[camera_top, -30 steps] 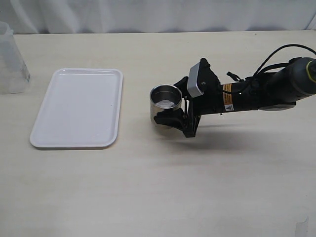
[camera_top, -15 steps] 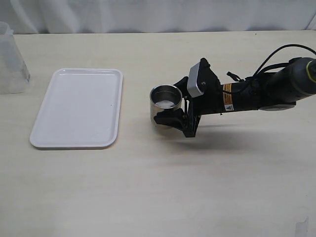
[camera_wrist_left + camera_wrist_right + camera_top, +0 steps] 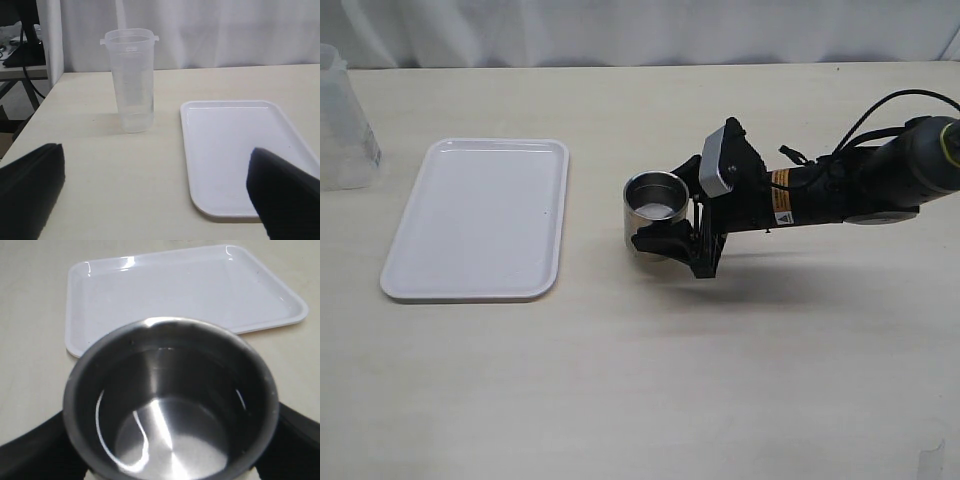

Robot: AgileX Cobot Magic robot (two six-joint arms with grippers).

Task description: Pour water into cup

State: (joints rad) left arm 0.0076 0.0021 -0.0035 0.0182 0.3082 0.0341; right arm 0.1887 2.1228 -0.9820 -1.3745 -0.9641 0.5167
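Observation:
The cup (image 3: 656, 210), a short steel tumbler, stands upright on the table right of the middle. In the right wrist view the cup (image 3: 170, 390) fills the frame, and a little water (image 3: 150, 440) shines at its bottom. My right gripper (image 3: 668, 205) reaches in from the right, with one black finger on each side of the cup, shut on it. My left gripper (image 3: 155, 165) is open and empty; its fingers (image 3: 30, 190) sit wide apart, well above the table. It is out of the exterior view.
A white tray (image 3: 480, 215) lies flat left of the cup, also seen in the left wrist view (image 3: 240, 145) and the right wrist view (image 3: 180, 285). A tall translucent plastic container (image 3: 131, 80) stands at the far left (image 3: 340, 120). A white curtain runs behind the table.

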